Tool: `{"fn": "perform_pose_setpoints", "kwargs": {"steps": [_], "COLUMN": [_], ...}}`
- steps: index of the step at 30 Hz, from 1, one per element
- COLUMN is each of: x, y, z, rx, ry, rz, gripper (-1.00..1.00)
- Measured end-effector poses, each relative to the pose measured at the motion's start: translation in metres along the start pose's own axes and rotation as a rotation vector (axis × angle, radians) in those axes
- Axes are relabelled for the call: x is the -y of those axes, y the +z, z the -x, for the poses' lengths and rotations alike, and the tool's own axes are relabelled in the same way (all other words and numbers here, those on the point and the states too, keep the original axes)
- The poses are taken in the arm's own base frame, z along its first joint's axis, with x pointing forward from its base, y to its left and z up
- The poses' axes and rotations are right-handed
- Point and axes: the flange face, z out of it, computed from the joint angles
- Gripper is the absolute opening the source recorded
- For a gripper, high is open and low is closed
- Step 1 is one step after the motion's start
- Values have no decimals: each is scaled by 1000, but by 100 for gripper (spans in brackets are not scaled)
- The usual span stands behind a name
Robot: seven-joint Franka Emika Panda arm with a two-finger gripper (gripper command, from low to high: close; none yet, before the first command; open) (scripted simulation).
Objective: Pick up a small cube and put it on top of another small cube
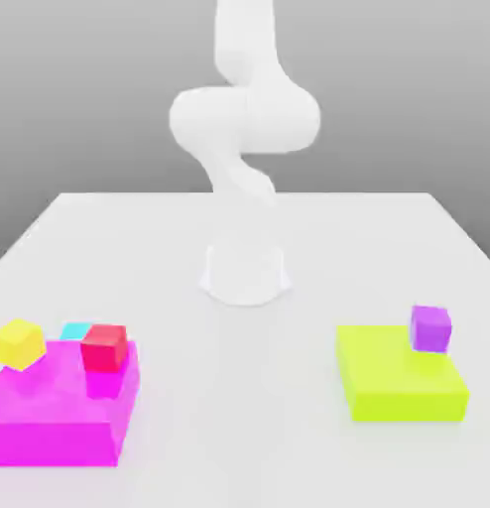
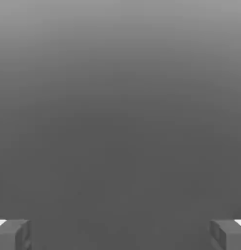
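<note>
Pale desk (image 1: 244, 417), grey backdrop; landmark: magenta block (image 1: 56, 444). Cyan cube (image 1: 75, 330) just beyond block's far edge, on arm's side, partly hidden by red cube (image 1: 104, 347). Jaws spread apart, empty, well apart from the block; coming move likely a long reach down toward its far edge.

Tabletop (image 1: 244, 417), exterior view's left: L block (image 1: 51, 397) w/ outer cube (image 1: 19, 344) at its back L part, inner cube (image 1: 103, 348) at back R; rear cube (image 1: 74, 330) partly hidden behind inner cube, near block's back edge. Exterior view's right: R block (image 1: 403, 382), far cube (image 1: 429, 328) at its back R. Arm base (image 1: 245, 273) farther back, btwn blocks.
</note>
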Motion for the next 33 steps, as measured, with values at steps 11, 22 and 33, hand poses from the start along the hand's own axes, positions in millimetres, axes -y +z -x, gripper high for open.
{"fn": "perform_pose_setpoints", "kwargs": {"steps": [11, 22, 33], "x": [-68, -203, -355], "y": [107, 214, 269], "z": [-46, -54, -24], "rx": [-148, -265, -428], "ry": [531, 1165, 1835], "rz": [237, 460, 633], "gripper": [0, 0, 0]}}
